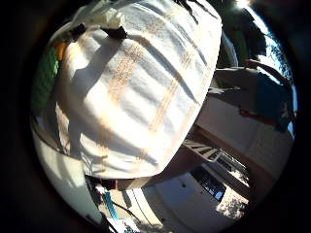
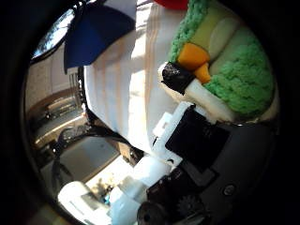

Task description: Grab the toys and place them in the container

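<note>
**Hand on green crochet toy, above cloth-covered surface**

Little finger side palm view: surface [image 1: 141,97] is draped in a white cloth with pale orange stripes; it fills most of the view, so it sits close under the palm. Hard sunlight, with dark finger shadows across the cloth. A sliver of the green toy shows at the cloth's edge, next to a bit of orange. Beyond the surface's edge there is an outdoor yard: pale wall, paved ground, a low building with steps. A person in a blue top [image 1: 272,97] stands off beyond the edge, not touching anything. No readable writing here.

Thumb side palm view: the green crochet toy [image 2: 239,75], with cream and orange parts, sits right against the palm. The hand [image 2: 187,140] has a white finger with a black tip [image 2: 178,77] pressed onto the toy beside the orange bit; it reads as gripping the toy, though the other fingers are out of sight. A blue container stands on the striped cloth past the toy, and something red [image 2: 173,3] is just beside the toy. No legible labels. Past the cloth's edge, open pavement lies well below, with free space on that side.
</note>
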`<state>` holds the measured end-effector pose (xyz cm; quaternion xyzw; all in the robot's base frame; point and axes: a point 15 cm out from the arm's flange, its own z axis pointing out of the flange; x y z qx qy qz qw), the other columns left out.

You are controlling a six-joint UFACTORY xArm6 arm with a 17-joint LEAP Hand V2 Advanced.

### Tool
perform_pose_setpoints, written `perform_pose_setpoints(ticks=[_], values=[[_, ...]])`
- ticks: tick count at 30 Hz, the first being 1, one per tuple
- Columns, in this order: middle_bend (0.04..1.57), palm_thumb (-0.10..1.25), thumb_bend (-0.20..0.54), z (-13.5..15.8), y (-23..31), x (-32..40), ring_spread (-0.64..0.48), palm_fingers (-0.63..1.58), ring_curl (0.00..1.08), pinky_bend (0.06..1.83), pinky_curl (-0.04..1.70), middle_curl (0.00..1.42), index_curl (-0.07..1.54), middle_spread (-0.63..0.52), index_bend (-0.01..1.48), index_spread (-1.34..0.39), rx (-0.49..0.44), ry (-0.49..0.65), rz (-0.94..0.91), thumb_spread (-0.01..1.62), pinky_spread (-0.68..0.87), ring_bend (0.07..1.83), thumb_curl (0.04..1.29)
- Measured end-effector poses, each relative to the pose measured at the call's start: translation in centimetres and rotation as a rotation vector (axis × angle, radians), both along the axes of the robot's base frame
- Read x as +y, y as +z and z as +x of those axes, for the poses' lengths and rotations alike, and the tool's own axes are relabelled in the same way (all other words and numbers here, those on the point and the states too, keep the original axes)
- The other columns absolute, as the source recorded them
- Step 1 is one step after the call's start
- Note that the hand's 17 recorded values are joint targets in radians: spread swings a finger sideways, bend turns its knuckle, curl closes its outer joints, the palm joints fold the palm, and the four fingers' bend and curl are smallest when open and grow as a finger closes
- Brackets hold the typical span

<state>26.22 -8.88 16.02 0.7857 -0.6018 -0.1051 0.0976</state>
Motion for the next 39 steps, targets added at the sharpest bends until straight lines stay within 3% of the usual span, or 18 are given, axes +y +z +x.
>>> perform_pose_setpoints(ticks=[6, 16, 29, 39], values=[[1.01, 0.93, 0.022, -1.7, 3.0, 0.4, -0.04, 1.1, 0.73, 1.38, 0.65, 0.81, 0.04, -0.2, 0.46, -0.49, 0.109, -0.012, 0.029, 1.14, 0.26, 1.29, 0.43], [1.08, 0.98, -0.01, -0.9, 11.1, 1.2, -0.08, 1.01, 0.77, 1.45, 0.75, 0.95, -0.01, -0.23, 0.72, -0.68, 0.121, 0.012, 0.024, 1.21, 0.19, 1.36, 0.51], [1.11, 0.96, -0.015, 4.2, 24.9, 10.0, -0.1, 0.94, 0.79, 1.49, 0.82, 1.06, -0.02, -0.24, 0.91, -0.81, -0.076, 0.141, 0.098, 1.24, 0.15, 1.43, 0.56], [1.12, 0.95, -0.016, 9.9, 24.5, 20.8, -0.1, 0.92, 0.79, 1.49, 0.84, 1.08, -0.02, -0.25, 0.96, -0.84, -0.142, 0.223, 0.177, 1.24, 0.14, 1.46, 0.57]])
